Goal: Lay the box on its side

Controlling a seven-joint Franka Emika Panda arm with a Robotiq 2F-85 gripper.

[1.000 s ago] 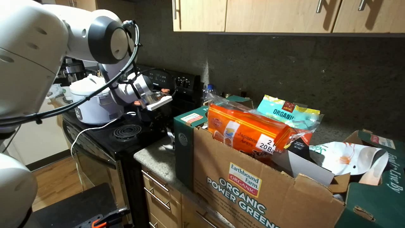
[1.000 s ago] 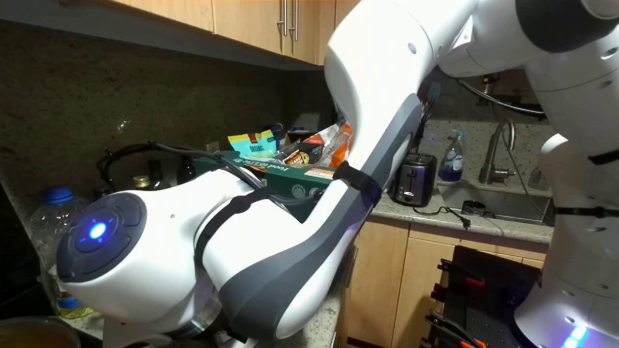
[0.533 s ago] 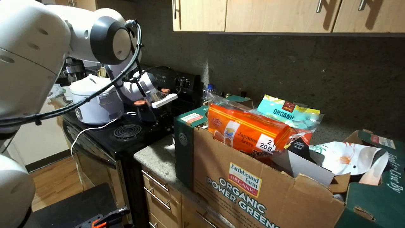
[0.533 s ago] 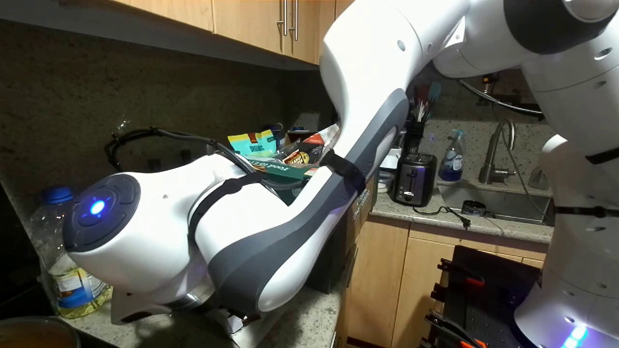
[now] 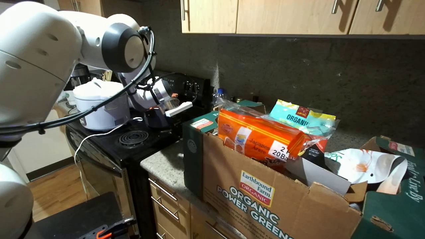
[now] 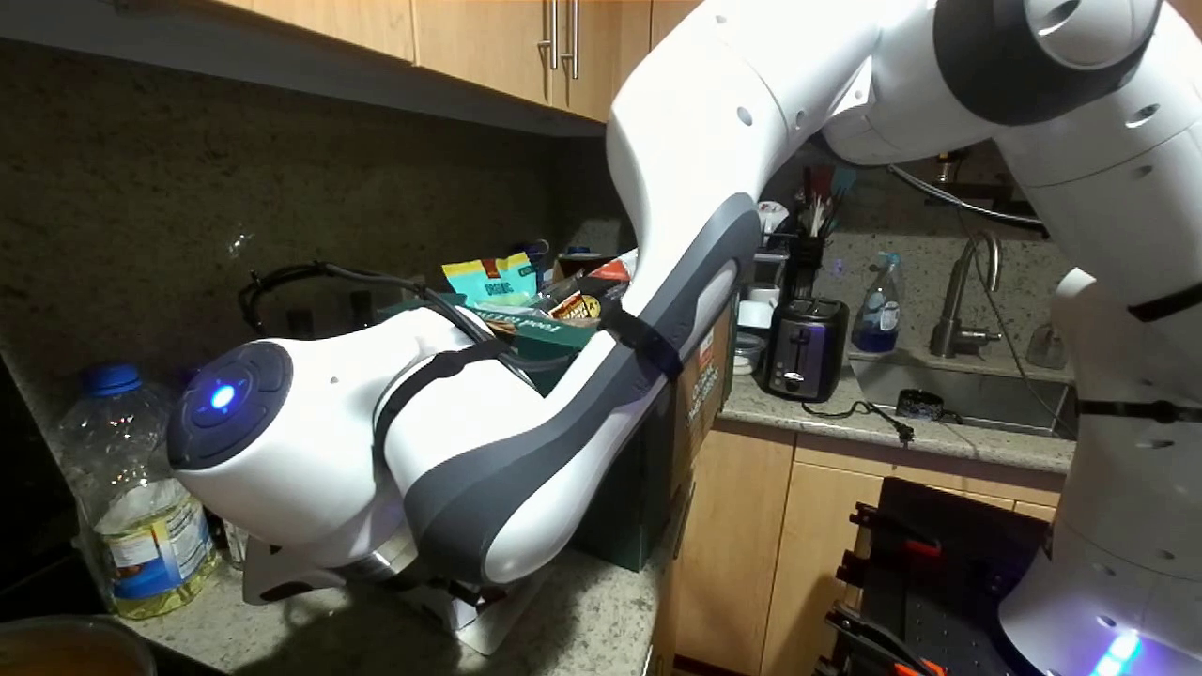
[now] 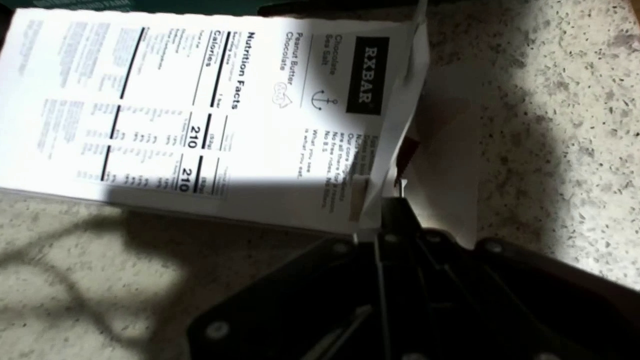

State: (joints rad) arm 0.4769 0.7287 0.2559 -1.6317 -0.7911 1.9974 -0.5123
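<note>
The box in my gripper is a white RXBAR box [image 7: 260, 115] with black print; no teal-green face shows. In the wrist view its printed face is toward the camera, and an end flap stands open. My gripper [image 7: 395, 210] is shut on that flap at the box's open end. A dark red bit shows inside the opening. In an exterior view a pale part of the box [image 6: 498, 620] shows below my hand, over the counter; the arm hides the rest. I cannot tell whether the box rests on the counter. The fingers are hidden in both exterior views.
A large brown and green carton [image 5: 252, 199] stands on the counter [image 5: 166, 166], holding an orange packet [image 5: 255, 132]. An oil bottle [image 6: 155, 545] stands near my hand. A black stove [image 5: 132, 152] with a white cooker [image 5: 101, 106] adjoins. Cabinets [image 5: 292, 16] hang above.
My hand has moved toward the large carton, to the right in one exterior view and up in the other. The pale box part has moved along with it. More of the oil bottle now shows.
</note>
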